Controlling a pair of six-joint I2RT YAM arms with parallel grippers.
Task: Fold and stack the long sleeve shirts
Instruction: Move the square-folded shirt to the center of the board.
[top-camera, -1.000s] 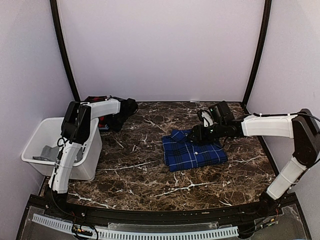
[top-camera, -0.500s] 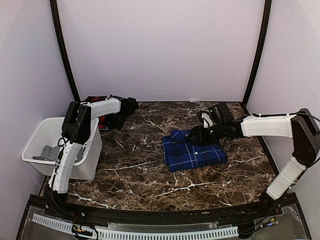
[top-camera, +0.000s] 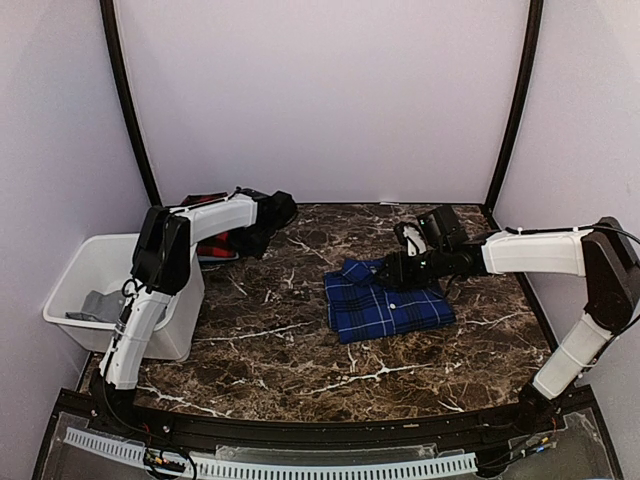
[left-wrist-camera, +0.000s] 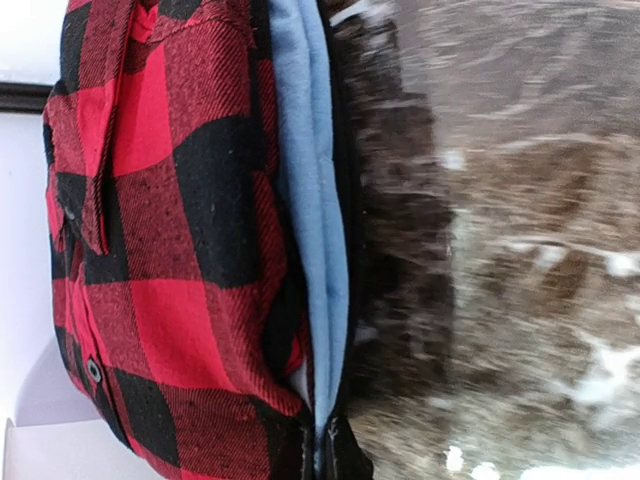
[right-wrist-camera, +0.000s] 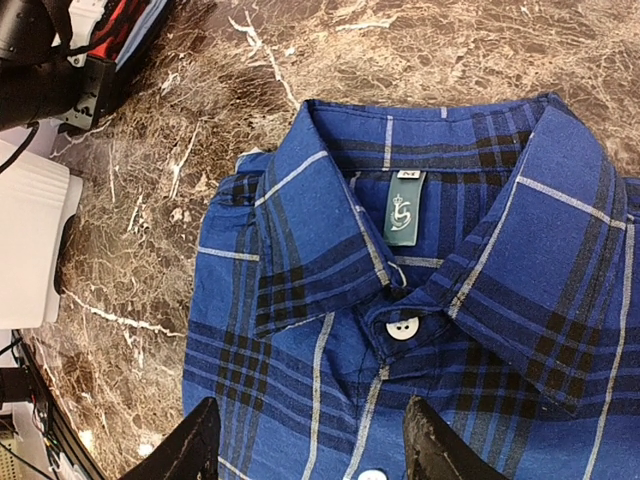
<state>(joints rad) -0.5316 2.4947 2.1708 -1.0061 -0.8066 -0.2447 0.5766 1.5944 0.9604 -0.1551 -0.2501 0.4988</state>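
Note:
The red-and-black shirt, with a separate light blue garment showing under its edge, lies folded at the table's back left corner. My left gripper is shut on that edge, just right of the stack. The dark blue plaid shirt lies folded at the middle right, its collar and a white button facing up. My right gripper hangs open over it, just below the collar, with nothing between its fingers.
A white bin holding a grey item stands at the left edge, beside the left arm. The dark marble table runs up to the back wall and two black corner posts.
My left gripper has shut on the red-and-black shirt's edge and moved right, dragging the cloth with it. The right arm and the blue shirt have not moved.

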